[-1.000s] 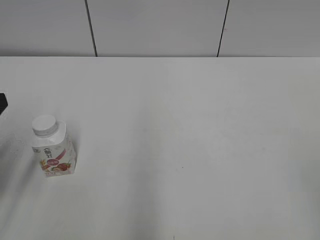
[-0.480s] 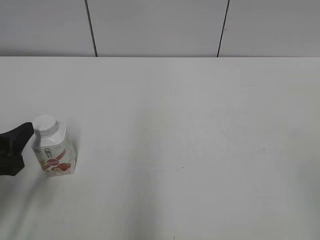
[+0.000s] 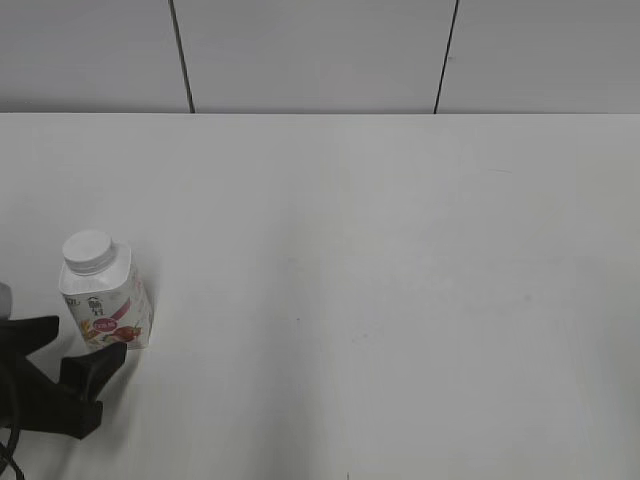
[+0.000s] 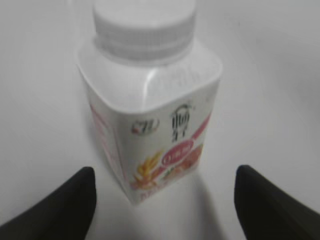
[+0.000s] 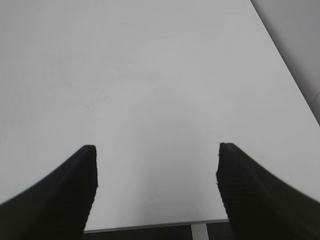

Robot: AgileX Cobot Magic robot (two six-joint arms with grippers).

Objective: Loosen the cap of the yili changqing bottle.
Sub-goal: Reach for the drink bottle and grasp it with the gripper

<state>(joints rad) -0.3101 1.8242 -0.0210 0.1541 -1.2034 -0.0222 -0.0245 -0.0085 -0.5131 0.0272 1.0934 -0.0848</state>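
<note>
Plain white worktop [image 3: 400,300]: small squarish white plastic bottle [image 4: 150,120], white screw cap [image 4: 144,25] on, stands just ahead of the left fingers [image 4: 55,210], spread apart and empty; approach step, body grasp apparently next.

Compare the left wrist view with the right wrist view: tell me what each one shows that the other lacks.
Only the left wrist view shows the yili changqing bottle, upright with the cap on, standing ahead of the open left gripper.

Only the right wrist view shows the table's edge and the open right gripper with nothing in front of it.

Both show the white table and two dark fingers spread apart.
</note>
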